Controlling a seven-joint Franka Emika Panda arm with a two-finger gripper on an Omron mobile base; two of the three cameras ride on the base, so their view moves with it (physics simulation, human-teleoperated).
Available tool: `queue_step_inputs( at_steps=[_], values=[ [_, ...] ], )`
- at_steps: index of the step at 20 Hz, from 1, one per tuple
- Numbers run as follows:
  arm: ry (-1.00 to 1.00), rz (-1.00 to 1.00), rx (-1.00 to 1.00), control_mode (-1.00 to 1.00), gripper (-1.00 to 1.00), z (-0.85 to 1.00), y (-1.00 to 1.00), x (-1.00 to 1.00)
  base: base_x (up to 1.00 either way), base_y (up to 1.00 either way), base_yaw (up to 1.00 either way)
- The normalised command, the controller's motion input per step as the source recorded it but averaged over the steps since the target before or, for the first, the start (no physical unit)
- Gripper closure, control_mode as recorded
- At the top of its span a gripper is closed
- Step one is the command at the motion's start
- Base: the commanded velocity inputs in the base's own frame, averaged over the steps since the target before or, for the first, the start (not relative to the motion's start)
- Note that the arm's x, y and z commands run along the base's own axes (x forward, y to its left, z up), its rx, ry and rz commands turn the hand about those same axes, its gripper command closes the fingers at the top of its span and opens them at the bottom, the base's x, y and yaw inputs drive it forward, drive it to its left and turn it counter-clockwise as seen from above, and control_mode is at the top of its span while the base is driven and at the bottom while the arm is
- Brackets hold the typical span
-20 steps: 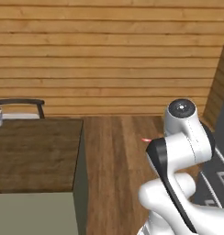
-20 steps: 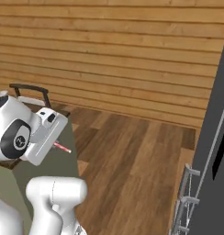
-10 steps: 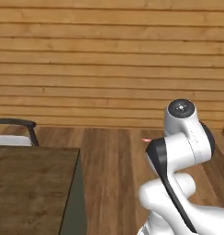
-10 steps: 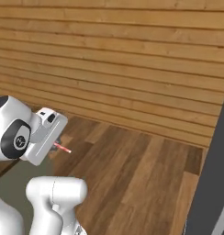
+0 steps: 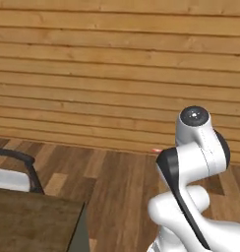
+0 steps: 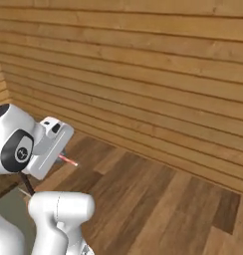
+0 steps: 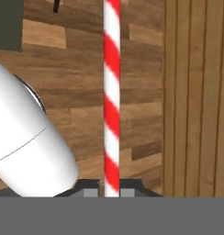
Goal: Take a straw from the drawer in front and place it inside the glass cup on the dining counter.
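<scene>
My gripper (image 7: 111, 192) is shut on the straw (image 7: 111, 92), which rises straight up the hand view as a red-and-white striped stick between the two fingertips (image 7: 90, 193). From the right base camera the straw (image 6: 68, 160) pokes out as a short red stick past the white hand, over the wood floor. Its red tip (image 5: 156, 150) peeks out beside the arm in the left base view. A corner of the dark-brown dining counter (image 5: 28, 221) sits at lower left. The glass cup and the drawer are out of view.
A chair (image 5: 14, 172) with a dark frame and a white seat stands beyond the counter corner. A wall of horizontal wood planks (image 5: 117, 74) closes the back, with brown plank floor (image 6: 158, 199) in front of it.
The counter and chair have slid down, so the base has moved: the counter shrank to a corner and the dark unit at the right left the view. The straw stays gripped.
</scene>
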Motion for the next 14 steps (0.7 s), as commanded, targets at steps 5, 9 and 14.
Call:
queue_step_inputs(
  at_steps=[5,9,14],
  values=[
    [0.0,0.0,0.0,1.0,1.0,0.0,0.0,0.0,1.0,0.0,0.49],
    [0.0,0.0,0.0,1.0,1.0,0.0,0.0,0.0,0.95,0.0,0.57],
    [0.0,0.0,0.0,1.0,1.0,0.0,0.0,0.0,0.73,0.0,0.63]
  ],
)
